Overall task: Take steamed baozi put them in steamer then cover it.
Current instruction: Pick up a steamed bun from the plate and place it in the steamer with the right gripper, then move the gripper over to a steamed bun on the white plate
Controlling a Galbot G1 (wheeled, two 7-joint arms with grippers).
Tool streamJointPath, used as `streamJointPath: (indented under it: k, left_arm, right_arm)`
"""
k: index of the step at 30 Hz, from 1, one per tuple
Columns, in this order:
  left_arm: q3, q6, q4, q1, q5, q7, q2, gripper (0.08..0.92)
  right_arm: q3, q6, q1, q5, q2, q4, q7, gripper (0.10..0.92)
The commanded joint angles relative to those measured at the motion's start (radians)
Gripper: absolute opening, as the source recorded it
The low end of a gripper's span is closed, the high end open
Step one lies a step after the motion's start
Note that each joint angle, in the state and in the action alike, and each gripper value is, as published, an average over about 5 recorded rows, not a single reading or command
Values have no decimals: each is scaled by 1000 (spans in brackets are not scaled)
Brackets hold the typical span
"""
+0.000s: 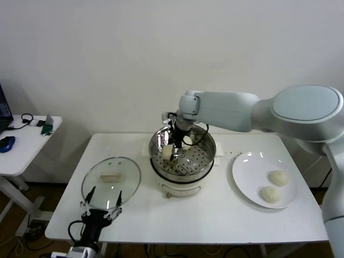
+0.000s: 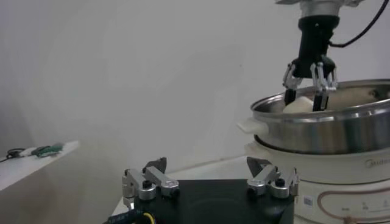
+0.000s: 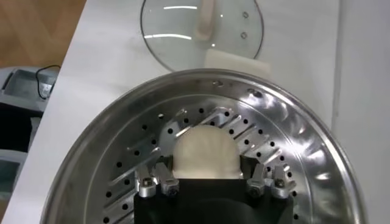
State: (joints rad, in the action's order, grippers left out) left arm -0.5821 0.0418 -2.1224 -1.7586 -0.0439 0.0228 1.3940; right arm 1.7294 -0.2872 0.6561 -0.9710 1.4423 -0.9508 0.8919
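Observation:
My right gripper (image 1: 171, 154) reaches down into the steamer (image 1: 207, 151), a shiny steel pot with a perforated tray on a white base. It is shut on one cream-white baozi (image 3: 204, 145) just over the tray, left of centre. The left wrist view shows its fingers (image 2: 317, 85) around the bun at rim height. Two more baozi (image 1: 278, 178) (image 1: 270, 194) lie on the white plate (image 1: 247, 177) to the right. A fourth is partly visible in the steamer, behind my right gripper. The glass cover (image 1: 111, 177) with its cream handle lies flat on the table to the left. My left gripper (image 1: 101, 212) is open and empty at the table's front-left edge.
A small white side table (image 1: 27, 141) stands at the far left with a blue mouse (image 1: 6, 143) and cables. A white wall is close behind the main table. The steamer's white side handle (image 3: 234, 59) faces the cover.

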Motion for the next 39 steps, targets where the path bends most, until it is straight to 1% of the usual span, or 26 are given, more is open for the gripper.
streamJointPath:
  k: [1, 4, 7, 9, 15, 23, 29, 32, 35, 39]
  left_arm:
    - [1, 1, 3, 2, 1, -1, -2, 823]
    - [1, -1, 3, 3, 0, 0, -3, 823]
    - [1, -2, 3, 4, -1, 0, -3, 823]
    - [1, -2, 3, 3, -1, 0, -3, 823]
    - [1, -2, 4, 2, -3, 2, -2, 823]
    - [3, -8, 2, 10, -5, 4, -2, 823]
    - [3, -15, 5, 15, -6, 9, -2, 823]
    - [1, -16, 5, 14, -7, 10, -3, 823]
    - [1, -19, 4, 13, -9, 10, -3, 823]
    - [2, -23, 3, 13, -20, 11, 1, 823]
  right_arm:
    - [5, -7, -34, 15, 32, 12, -16, 706]
    - [-2, -13, -34, 27, 31, 9, -17, 740]
    - [-14, -20, -24, 32, 23, 4, -9, 797]
    - [-20, -22, -9, 35, 9, -4, -3, 816]
    - [-32, -8, 84, 48, -83, -73, 47, 823]
    - [-5, 54, 226, 122, -323, -177, 147, 823]
    - [-44, 94, 248, 340, -559, -292, 190, 823]
    - [-49, 103, 229, 424, -668, -345, 196, 823]
    - [-66, 115, 182, 522, -771, -382, 198, 823]
    - [-169, 144, 38, 692, -888, -395, 201, 823]
